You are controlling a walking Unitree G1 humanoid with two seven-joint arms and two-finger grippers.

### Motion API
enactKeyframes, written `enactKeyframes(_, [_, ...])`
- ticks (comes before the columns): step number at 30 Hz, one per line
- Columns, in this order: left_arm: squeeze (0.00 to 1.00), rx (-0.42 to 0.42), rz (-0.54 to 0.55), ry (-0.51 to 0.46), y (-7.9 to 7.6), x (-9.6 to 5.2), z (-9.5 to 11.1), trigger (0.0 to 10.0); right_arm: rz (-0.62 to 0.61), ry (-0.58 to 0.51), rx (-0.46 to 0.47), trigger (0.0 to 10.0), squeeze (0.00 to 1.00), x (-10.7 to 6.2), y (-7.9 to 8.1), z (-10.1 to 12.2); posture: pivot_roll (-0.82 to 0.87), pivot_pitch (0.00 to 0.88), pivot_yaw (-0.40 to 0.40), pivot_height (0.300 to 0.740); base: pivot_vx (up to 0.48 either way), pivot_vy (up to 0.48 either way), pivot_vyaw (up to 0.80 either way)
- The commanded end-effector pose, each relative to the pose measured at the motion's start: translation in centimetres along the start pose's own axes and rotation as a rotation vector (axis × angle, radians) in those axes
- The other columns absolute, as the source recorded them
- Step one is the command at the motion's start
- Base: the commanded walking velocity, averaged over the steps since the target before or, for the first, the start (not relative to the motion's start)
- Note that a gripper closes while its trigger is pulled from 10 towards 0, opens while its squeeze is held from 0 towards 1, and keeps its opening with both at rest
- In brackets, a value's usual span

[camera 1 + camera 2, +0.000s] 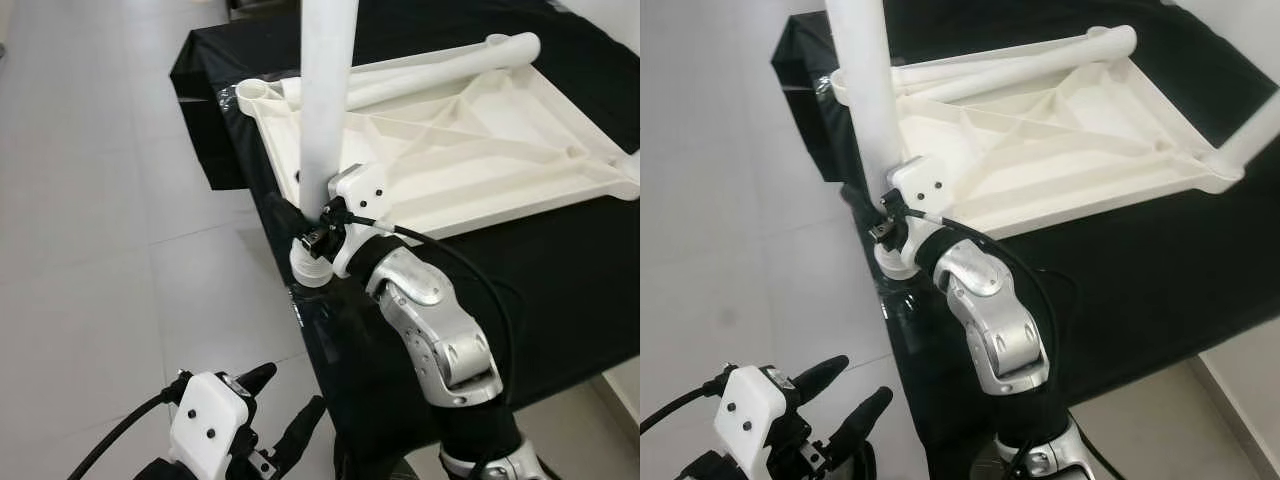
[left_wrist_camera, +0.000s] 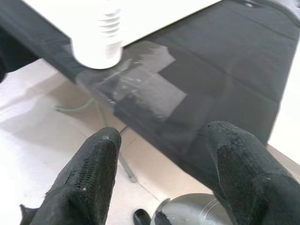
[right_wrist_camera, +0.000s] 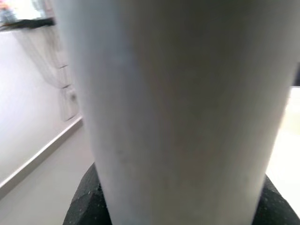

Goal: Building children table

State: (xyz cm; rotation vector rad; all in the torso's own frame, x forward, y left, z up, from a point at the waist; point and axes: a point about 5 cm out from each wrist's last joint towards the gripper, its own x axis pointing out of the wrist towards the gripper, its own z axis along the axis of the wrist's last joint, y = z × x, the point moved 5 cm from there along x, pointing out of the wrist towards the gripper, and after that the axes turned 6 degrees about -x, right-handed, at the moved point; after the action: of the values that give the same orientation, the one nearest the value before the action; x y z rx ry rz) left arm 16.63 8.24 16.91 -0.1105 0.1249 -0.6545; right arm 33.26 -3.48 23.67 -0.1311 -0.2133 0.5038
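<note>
Left end effector (image 1: 285, 395) idle, fingers wide; our right end effector (image 1: 322, 235) grips leg (image 1: 326, 100), standing in tabletop's corner socket; one leg (image 1: 440, 70) lies loose.

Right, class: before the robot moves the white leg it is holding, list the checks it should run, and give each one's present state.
1. Right hand is shut around the upright leg: ok.
2. Threaded end points down: ok.
3. Threaded end is in the corner socket: ok.
4. Tabletop lies underside up: ok.
5. Left hand is open, low and away from the leg: ok.
6. Socket's inside is free of debris: cannot tell.
</note>
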Motion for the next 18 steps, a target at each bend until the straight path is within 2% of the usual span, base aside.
enactKeyframes(1, [0.00,-0.008,-0.005,0.020,0.1,0.1,-0.5,10.0,-0.093,0.269,0.091,10.0,0.00,-1.2,-0.3,-6.8,0.10,0.288,-0.020,0.740,0.000,0.000,0.00])
enactKeyframes(3, [0.00,-0.008,-0.005,0.020,0.1,0.1,-0.5,10.0,-0.093,0.269,0.091,10.0,0.00,-1.2,-0.3,-6.8,0.10,0.288,-0.020,0.740,0.000,0.000,0.00])
enactKeyframes(5, [0.00,0.004,-0.005,0.020,0.3,0.2,-0.5,10.0,-0.173,0.253,0.111,10.0,0.00,-1.0,-0.5,-6.6,0.10,0.273,-0.003,0.740,0.000,0.000,0.00])
enactKeyframes(6, [0.00,0.004,-0.005,0.020,0.3,0.2,-0.5,10.0,-0.173,0.253,0.111,10.0,0.00,-1.0,-0.5,-6.6,0.10,0.273,-0.003,0.740,0.000,0.000,0.00])
enactKeyframes(12, [0.00,0.020,-0.003,0.020,1.1,0.4,-0.6,10.0,-0.258,0.297,0.134,10.0,0.00,-1.9,-0.6,-6.4,0.10,0.261,0.011,0.740,0.000,0.000,0.00])
enactKeyframes(16, [0.00,0.025,-0.003,0.020,1.3,0.6,-0.6,10.0,-0.252,0.293,0.136,10.0,0.00,-1.8,-0.7,-6.1,0.10,0.257,0.014,0.740,0.000,0.000,0.00])
enactKeyframes(18, [0.00,0.028,0.000,0.017,1.6,0.7,-0.5,10.0,-0.217,0.257,0.136,10.0,0.00,-1.3,-1.0,-5.4,0.10,0.255,0.017,0.740,0.000,0.000,0.00])
